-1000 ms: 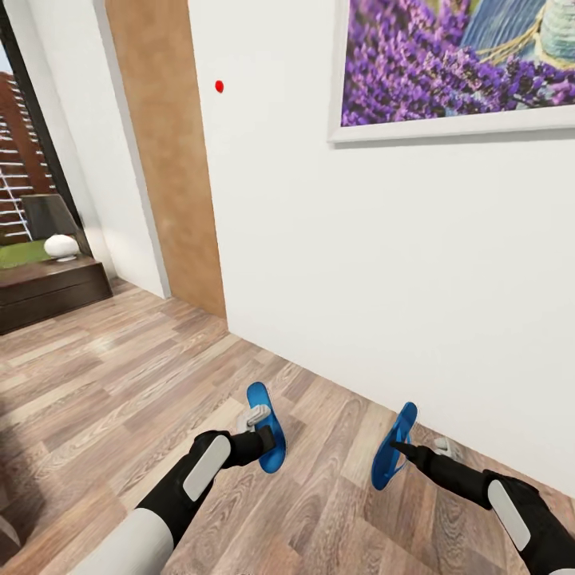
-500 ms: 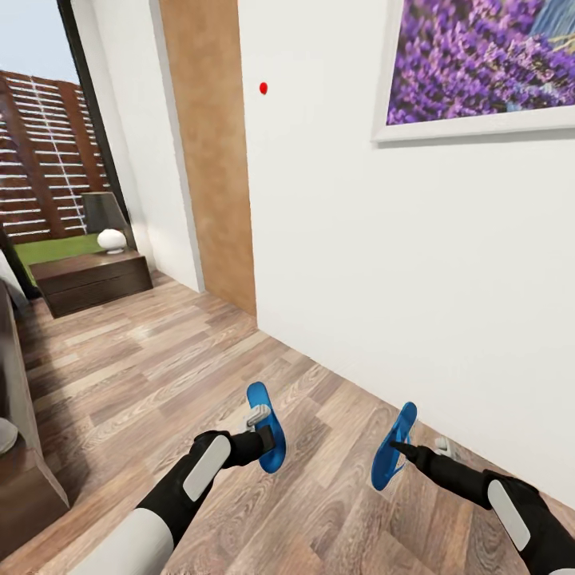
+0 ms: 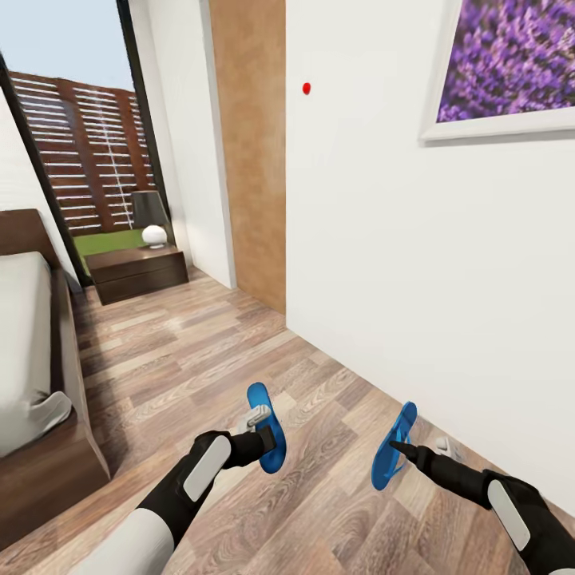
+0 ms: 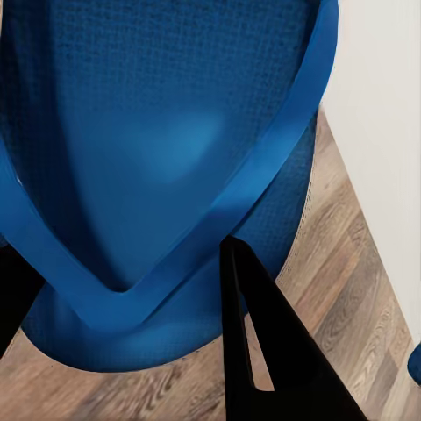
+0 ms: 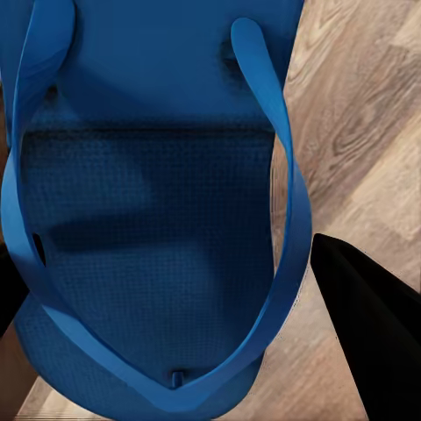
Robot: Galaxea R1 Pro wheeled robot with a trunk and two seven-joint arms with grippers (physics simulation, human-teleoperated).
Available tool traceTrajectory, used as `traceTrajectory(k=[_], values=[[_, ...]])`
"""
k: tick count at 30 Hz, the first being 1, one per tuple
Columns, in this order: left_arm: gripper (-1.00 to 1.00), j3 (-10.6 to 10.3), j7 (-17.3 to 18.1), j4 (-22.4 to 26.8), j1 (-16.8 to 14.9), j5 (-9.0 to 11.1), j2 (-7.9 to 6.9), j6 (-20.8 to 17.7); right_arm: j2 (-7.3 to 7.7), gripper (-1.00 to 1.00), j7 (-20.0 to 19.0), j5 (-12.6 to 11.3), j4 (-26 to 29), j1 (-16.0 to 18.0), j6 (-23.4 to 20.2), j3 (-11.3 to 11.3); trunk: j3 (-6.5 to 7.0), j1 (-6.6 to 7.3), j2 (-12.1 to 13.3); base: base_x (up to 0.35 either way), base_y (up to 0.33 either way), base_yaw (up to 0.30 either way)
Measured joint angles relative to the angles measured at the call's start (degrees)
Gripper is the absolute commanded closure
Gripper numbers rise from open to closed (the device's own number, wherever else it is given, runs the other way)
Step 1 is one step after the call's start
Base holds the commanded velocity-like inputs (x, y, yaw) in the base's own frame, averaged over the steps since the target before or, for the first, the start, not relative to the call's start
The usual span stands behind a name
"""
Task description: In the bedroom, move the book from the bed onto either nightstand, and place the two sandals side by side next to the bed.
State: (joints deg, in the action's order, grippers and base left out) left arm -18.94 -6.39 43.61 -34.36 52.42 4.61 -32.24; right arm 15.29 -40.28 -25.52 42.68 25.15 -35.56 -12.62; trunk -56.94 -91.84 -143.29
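Over the wood-plank floor (image 3: 200, 351) beside the white wall (image 3: 383, 239), a blue sandal (image 3: 266, 427) is pinched by the left gripper (image 3: 259, 435), another sandal (image 3: 394, 446) by the right gripper (image 3: 399, 449), with the bed (image 3: 32, 359) and nightstand (image 3: 136, 271) off to the left.
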Motion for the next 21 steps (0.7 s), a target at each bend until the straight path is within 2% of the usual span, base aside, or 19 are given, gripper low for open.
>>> traceTrajectory(k=[15, 21], values=[[1.00, 0.00, 0.00, -0.27, -0.01, 0.02, 0.06, 0.00, 0.00, 1.00, 0.00, -0.02, 0.00, -0.02, 0.00, -0.01, 0.00, 0.00, 0.00, 0.000, 0.000, 0.270], [1.00, 0.00, 0.02, -0.27, -0.01, 0.09, 0.06, 0.01, 0.00, 1.00, -0.02, -0.10, 0.02, -0.02, -0.04, 0.04, 0.00, 0.00, 0.00, 0.000, -0.074, 0.270]])
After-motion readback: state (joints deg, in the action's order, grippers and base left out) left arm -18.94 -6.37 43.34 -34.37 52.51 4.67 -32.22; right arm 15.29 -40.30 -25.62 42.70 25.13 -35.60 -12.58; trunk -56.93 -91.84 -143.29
